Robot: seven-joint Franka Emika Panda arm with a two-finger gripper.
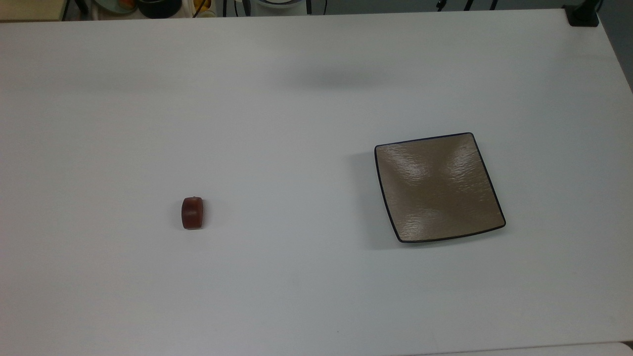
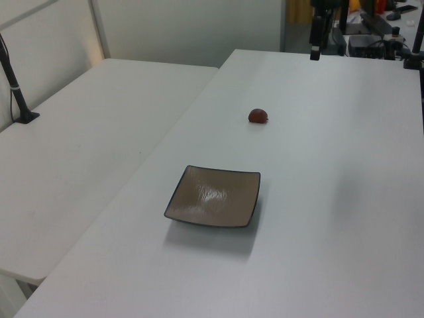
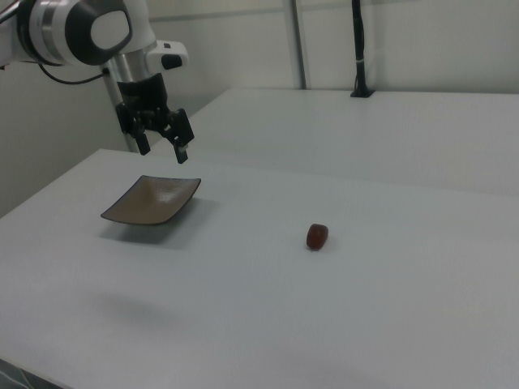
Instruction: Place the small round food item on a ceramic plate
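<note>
The jaws stand apart, released, with nothing between the two dark fingers; the gripper hangs in the air in the right view, pointing down, clear of the table. In that view it sits higher up and nearer the camera than the ceramic plate, at about 12 o'clock from the plate's middle, without touching it. Above the gripper the arm rises to a white and grey joint at the right view's upper left corner.

The ceramic plate is square and taupe-brown, with a thin dark rim, rounded corners and slightly upturned edges, and its glossy surface carries pale ripples of reflected light. It rests flat on the white table, bare of any food. In the top view the ceramic plate lies toward 3 o'clock of the picture's centre.

The small round food item, a reddish-brown stubby lump, lies on the table well apart from the plate, at roughly 9 o'clock from it in the top view. In the right view the small round food item lies at about 3 o'clock from the plate; in the left view the lump is at about 1 o'clock from the plate.

A second white table adjoins along the left view's left.
</note>
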